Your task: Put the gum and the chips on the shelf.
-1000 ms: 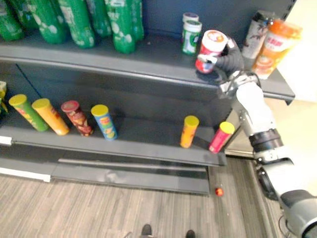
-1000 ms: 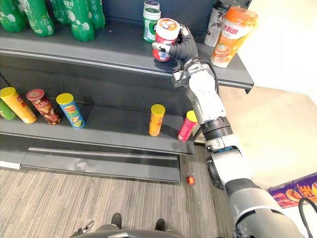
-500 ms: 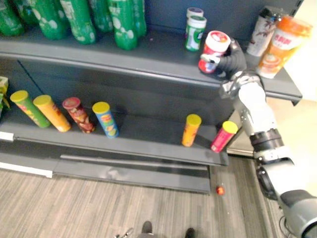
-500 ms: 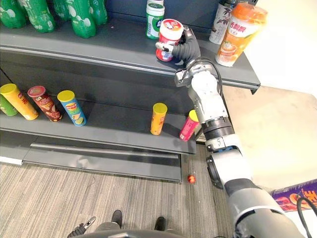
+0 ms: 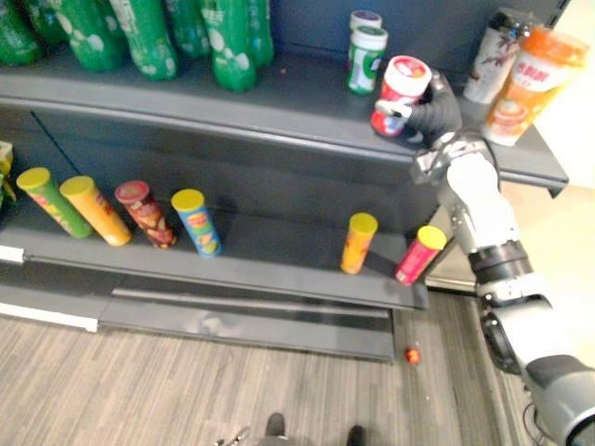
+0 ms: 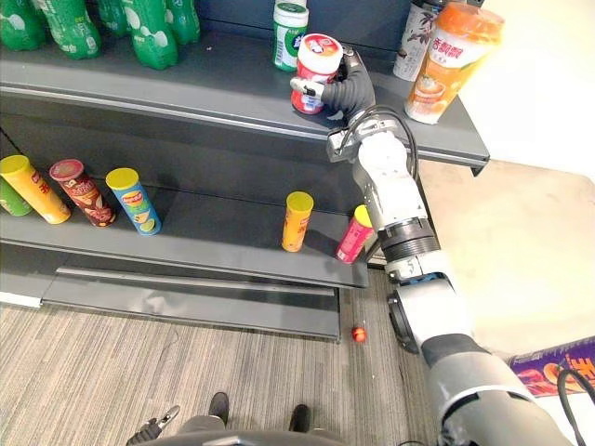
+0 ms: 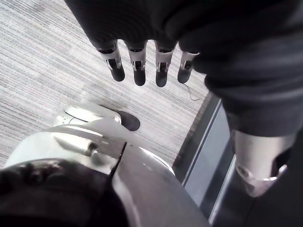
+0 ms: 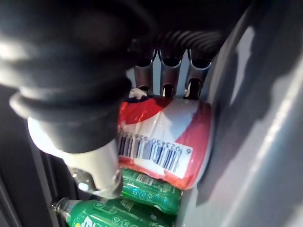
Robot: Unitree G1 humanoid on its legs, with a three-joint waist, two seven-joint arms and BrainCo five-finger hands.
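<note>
Grasping one red-and-white gum jar (image 5: 402, 82), tilted at the upper shelf (image 5: 279, 107): right hand (image 5: 434, 115), arm raised and stretched forward. Head views, same shelf: two gum jars (image 5: 364, 60) behind, two cups (image 5: 525, 84) to the right. Lower shelf (image 5: 279, 269): six chips cans (image 5: 195, 223).

Left wrist view: left hand (image 7: 138, 66), fingers straight, holding nothing, above the floor (image 7: 47, 71).

Right wrist view: fingers (image 8: 168, 80) curled round the gum jar, green bottles (image 8: 142, 189) beyond.
</note>
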